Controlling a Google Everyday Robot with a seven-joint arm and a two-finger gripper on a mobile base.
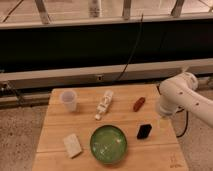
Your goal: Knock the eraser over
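The eraser (144,131) is a small black block on the wooden table (85,125), right of the green bowl (108,144). I cannot tell whether it stands or lies flat. My white arm reaches in from the right, over the table's right edge. My gripper (162,122) hangs below the wrist, just right of the eraser and a little farther back, apart from it.
A clear cup (68,100) stands at the back left. A white bottle (104,105) lies at the back middle. A reddish-brown oblong thing (139,104) lies behind the eraser. A pale cream block (72,145) lies at the front left. A black cable hangs behind the table.
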